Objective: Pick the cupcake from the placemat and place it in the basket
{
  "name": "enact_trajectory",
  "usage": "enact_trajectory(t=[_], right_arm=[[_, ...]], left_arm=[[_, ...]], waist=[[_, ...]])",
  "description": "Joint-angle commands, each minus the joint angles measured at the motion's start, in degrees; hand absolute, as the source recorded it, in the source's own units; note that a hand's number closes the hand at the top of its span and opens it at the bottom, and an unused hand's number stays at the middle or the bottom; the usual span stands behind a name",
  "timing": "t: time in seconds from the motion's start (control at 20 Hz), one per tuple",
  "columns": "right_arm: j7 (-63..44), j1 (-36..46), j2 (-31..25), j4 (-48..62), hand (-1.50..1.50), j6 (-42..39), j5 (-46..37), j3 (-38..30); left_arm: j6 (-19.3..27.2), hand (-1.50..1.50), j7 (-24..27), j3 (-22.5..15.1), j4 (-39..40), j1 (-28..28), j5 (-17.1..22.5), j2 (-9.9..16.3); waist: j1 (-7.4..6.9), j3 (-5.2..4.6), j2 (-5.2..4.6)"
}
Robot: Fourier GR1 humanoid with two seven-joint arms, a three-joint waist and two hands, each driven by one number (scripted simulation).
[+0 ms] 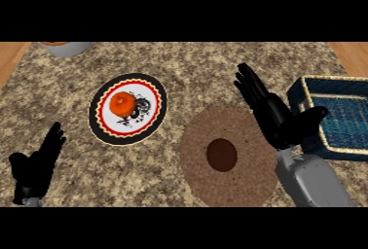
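Note:
A dark brown round patch sits in the middle of a round brown mat (248, 184) on the granite counter. My right hand (271, 111) hovers open just right of the brown mat's upper edge, fingers straight and pointing away, thumb out towards the basket. The blue basket with a cream rim (343, 113) stands at the right edge, touching distance from that thumb. My left hand (36, 164) rests open at the lower left, fingers up, left of the cupcake.
A round placemat with a black, red and white rim (147, 104) lies left of the brown mat and carries the orange cupcake (123, 103). A grey bowl (66, 47) peeks in at the top left. Wooden strips flank the counter's far corners.

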State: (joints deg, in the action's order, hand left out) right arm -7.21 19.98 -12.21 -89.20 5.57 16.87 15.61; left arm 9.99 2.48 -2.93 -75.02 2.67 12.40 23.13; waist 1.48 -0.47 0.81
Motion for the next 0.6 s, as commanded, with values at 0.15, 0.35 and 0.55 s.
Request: enact_trajectory(t=[0.15,0.35,0.55], right_arm=[[3.86,4.02,3.40,-1.36,1.50,8.03,-3.56,-5.79],[9.81,8.76,8.66,2.89,1.50,8.88,-14.29,6.67],[7.09,8.64,12.01,9.27,-1.50,23.10,-22.68,14.03]], left_arm=[[-1.02,0.00,-6.17,-3.38,3.04,0.00,-0.42,-3.81],[-2.35,0.00,-10.47,-6.87,2.65,0.03,-0.60,-5.38],[-3.62,0.00,-13.10,-7.67,-0.53,1.81,0.08,-4.90]], waist=[[-1.24,0.46,-0.83],[-3.10,0.42,-1.14],[-3.63,0.39,-0.79]])
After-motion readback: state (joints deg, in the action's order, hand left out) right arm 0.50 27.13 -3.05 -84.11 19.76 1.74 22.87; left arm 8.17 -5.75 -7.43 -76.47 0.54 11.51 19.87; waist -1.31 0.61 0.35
